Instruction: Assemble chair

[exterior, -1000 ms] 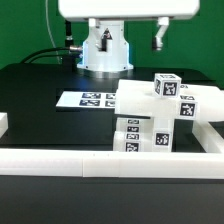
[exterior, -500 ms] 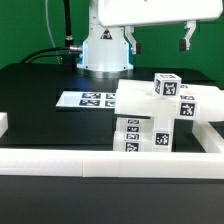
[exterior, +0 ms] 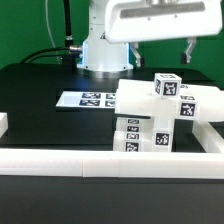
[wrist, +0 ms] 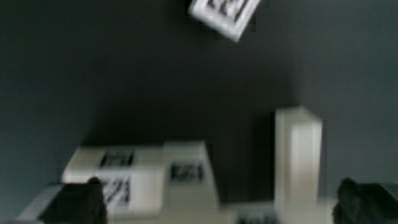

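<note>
Chair [exterior: 160, 118], exterior view: stands as a blocky white body on the black worktop [exterior: 40, 85], toward the exterior view's right, tucked into the corner of the white rail [exterior: 60, 163] that runs across the front and up the right side. Carries black-and-white tags on its faces and a small tagged cube on top. Touches or nearly touches the rail on the right; cannot tell which. Lies just beside the marker board [exterior: 88, 99], which sits flat on the worktop to the exterior view's left of it. No containers seen. Tool [exterior: 160, 47] hangs above and behind the chair, well clear of it, fingers spread wide, gripping nothing; pale grey fingers with dark tips [exterior: 190, 48] point down from the white housing. Robot base [exterior: 100, 52] stands at the back against green.

Wrist view, blurred: looks down on the chair [wrist: 299, 150] with a tall white upright and a lower tagged block beside it. Two dark fingertips [wrist: 75, 200] at the frame's edge, set far apart, chair parts between them in the picture but away from them. Tagged white piece [wrist: 224, 14] at the far edge, likely the marker board; cannot tell for sure.
</note>
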You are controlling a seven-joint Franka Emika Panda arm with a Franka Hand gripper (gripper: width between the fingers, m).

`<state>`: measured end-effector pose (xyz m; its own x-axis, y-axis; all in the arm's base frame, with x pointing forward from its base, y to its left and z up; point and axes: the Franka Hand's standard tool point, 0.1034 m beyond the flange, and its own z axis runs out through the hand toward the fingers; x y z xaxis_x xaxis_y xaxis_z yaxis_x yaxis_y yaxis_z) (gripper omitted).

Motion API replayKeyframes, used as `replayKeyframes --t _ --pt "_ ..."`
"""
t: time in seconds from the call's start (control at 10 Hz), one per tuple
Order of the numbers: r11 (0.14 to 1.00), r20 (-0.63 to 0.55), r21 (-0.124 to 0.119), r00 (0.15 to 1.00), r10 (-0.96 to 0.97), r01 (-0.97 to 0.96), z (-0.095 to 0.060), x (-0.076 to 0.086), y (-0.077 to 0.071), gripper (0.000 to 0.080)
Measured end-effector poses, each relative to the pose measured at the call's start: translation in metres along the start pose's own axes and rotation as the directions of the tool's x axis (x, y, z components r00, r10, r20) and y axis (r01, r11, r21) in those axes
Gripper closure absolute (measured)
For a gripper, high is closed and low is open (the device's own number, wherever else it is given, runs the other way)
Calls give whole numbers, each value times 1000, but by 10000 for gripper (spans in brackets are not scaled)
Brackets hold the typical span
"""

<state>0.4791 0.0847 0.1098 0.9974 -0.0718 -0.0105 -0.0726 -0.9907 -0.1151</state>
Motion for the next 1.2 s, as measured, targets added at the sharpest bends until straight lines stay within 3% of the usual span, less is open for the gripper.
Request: replayKeyframes --t 0.1,0.2,0.3,0.6,0.8,1.2 --pt "1000 116 11 993 10 -11 -1 -4 0 151" --pt "1000 88 12 996 13 -15 -5 7 1 151" --pt "1000 89 7 996 26 -27 0 1 -1 151" --pt "999 62 -30 997 35 -33 43 -39 -18 151" --pt "999 29 -49 999 20 -19 68 -49 -15 151" --pt "999 37 -50 999 22 -20 70 -50 -15 151"
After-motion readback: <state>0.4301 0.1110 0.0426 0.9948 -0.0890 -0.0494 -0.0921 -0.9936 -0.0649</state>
